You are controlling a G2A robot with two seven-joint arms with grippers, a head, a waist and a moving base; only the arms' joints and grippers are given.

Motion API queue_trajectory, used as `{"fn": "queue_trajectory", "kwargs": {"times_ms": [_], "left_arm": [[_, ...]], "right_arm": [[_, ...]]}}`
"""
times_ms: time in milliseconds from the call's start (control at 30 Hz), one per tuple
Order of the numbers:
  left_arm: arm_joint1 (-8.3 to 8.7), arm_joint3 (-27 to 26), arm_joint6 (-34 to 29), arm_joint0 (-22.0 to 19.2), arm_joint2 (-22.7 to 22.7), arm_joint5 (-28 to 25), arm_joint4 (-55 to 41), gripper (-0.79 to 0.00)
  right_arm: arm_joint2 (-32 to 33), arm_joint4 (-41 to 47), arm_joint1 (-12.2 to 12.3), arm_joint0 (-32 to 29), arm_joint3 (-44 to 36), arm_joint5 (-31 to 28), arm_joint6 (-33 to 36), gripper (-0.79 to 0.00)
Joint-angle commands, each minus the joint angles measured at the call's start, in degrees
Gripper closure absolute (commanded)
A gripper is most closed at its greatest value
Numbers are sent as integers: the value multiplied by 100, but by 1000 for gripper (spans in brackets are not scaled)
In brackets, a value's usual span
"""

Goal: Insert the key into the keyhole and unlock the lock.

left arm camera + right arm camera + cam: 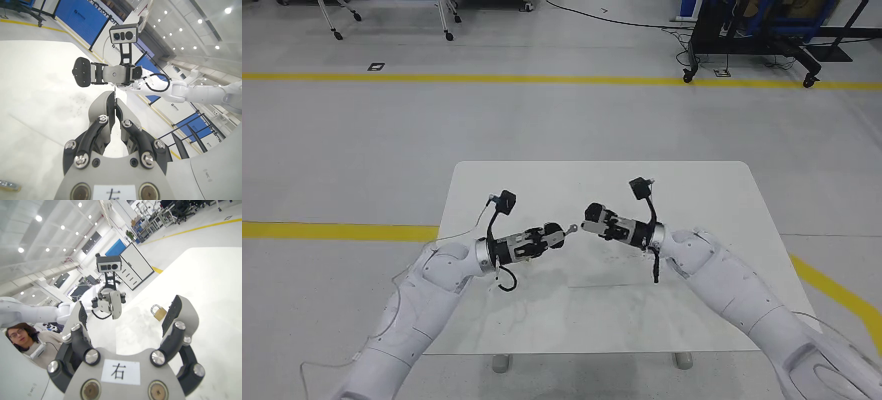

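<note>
Overhead, the two white arms meet above the middle of the matte white, round-cornered desk (692, 200). The left tool (554, 236) sits at about 8 o'clock from the right tool (592, 214), and their tips are near each other but apart.

The left tool (115, 98) has pale grey shells over black linkages with bright screw heads. Its ribbed black rubber pads (111, 106) are pressed together on the key (114, 91), a thin flat sliver of metal seen edge-on that juts a little way past the fingertips. From above, the key (568, 230) is a small silvery piece pointing toward 2 o'clock, at the right tool.

The right tool (128, 303) stands wide open and grips nothing. Its fingers (170, 311) are grey outside and lined with ridged black rubber. From the left wrist, the right tool (109, 73) faces the key, showing one oval, dimpled black pad (82, 72) broadside and the other finger spread well away.

The padlock (158, 313) has a squarish brass body and a curved silvery shackle. It lies on the desk (208, 275), on a patch scuffed with grey marks. From the right wrist it appears between that tool's spread fingers, close beside one pad, with neither tool touching it. The key is held above the desk, apart from the padlock.
</note>
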Motion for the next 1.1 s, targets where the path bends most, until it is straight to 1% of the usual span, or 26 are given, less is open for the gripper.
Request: {"fn": "queue_trajectory", "kwargs": {"times_ms": [0,167,200,233,267,300,333,400,500,600,700,800,1067], "left_arm": [[30,-32,-150,-11,-15,70,90,0],[61,-249,-443,-23,141,245,736,0],[59,-291,-514,-36,205,280,855,0],[56,-321,-551,-52,257,299,934,0],[51,-345,-602,-65,316,287,960,0],[50,-362,-650,-86,363,251,998,0],[48,-359,-662,-100,393,235,1012,0],[46,-333,-689,-128,453,217,1012,0],[45,-291,-672,-163,508,203,992,0],[52,-240,-697,-199,539,148,881,0],[59,-209,-750,-233,584,141,820,0],[61,-175,-816,-276,643,116,703,0],[69,-98,-796,-362,734,201,695,0]], "right_arm": [[212,-35,113,-44,40,-23,311,-785],[540,-202,340,-261,-241,11,1033,-785],[581,-171,373,-303,-309,28,1181,-702],[619,-145,403,-330,-374,60,1328,-680],[649,-135,429,-349,-440,92,1470,-603],[662,-126,449,-369,-505,121,1616,-545],[680,-114,467,-379,-556,152,1733,-526],[693,-93,490,-393,-649,180,1946,-382],[694,-46,507,-386,-717,202,2194,-332],[674,-107,503,-361,-746,281,2306,-252],[641,-57,491,-340,-744,267,2412,-194],[587,-9,470,-301,-705,275,2534,-163],[357,455,391,-192,-591,151,2993,-163]]}}
